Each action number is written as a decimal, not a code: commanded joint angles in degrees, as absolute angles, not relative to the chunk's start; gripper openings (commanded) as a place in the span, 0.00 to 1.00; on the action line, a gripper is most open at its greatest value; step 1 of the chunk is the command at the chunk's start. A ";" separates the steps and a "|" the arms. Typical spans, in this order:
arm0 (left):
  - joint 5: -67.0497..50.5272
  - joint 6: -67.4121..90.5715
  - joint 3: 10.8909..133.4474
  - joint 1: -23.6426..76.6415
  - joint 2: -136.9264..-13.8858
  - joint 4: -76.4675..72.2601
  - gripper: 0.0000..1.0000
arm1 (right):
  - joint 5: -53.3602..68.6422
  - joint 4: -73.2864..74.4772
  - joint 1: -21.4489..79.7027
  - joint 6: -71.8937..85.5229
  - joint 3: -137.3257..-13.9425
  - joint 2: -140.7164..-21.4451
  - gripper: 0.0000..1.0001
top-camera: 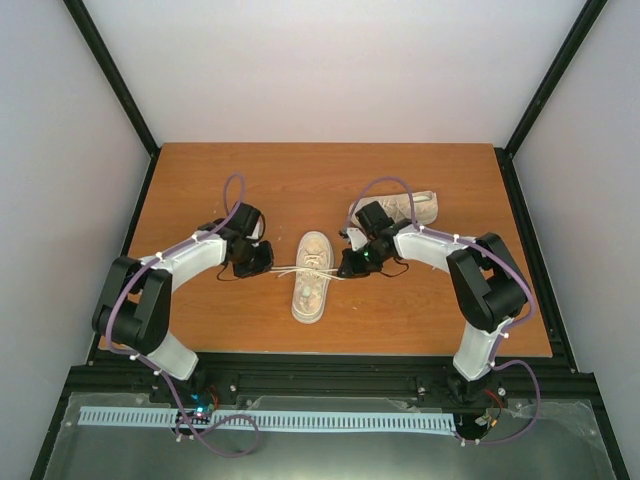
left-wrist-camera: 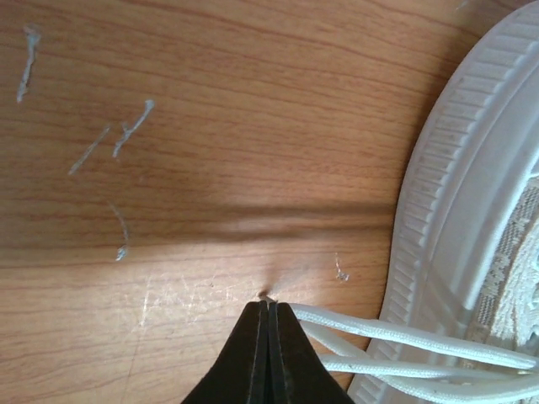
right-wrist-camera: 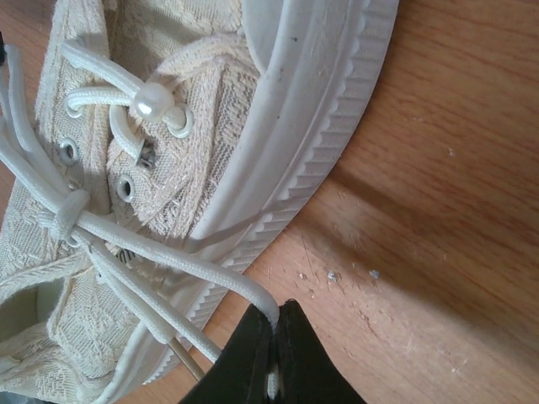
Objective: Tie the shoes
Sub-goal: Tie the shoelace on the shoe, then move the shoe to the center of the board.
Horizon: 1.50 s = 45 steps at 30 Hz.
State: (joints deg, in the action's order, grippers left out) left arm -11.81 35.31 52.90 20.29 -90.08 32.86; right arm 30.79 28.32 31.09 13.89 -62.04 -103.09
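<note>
Shoe (top-camera: 312, 290), cream with ribbed pale sole, has laces (right-wrist-camera: 168, 250) pinched by left pincer (left-wrist-camera: 268, 305) and right pincer (right-wrist-camera: 276, 313).

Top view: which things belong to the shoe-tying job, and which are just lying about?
Job: centre shoe, its laces, second shoe, left fingers and right fingers pinching the laces.
Lying about: white scuffs on the table.

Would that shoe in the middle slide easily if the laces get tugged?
Probably: the shoe looks small and light, on a smooth wooden table. Its ribbed rubber sole may grip somewhat. The laces look thin and floppy.
</note>
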 commanded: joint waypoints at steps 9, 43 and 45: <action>-10.51 35.90 51.48 18.41 -87.67 32.95 0.01 | 31.22 27.23 29.44 14.60 -60.12 -101.07 0.03; -35.60 35.54 51.13 25.65 -95.44 23.11 0.65 | 18.91 28.58 18.94 21.66 -58.99 -82.60 0.87; -36.16 36.33 50.76 25.67 -96.59 21.01 0.54 | 17.22 29.92 17.59 21.38 -60.85 -83.16 0.87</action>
State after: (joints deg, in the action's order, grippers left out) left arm -33.76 34.81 51.07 25.17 -94.28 26.22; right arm 21.15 28.97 20.10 20.40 -58.17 -83.74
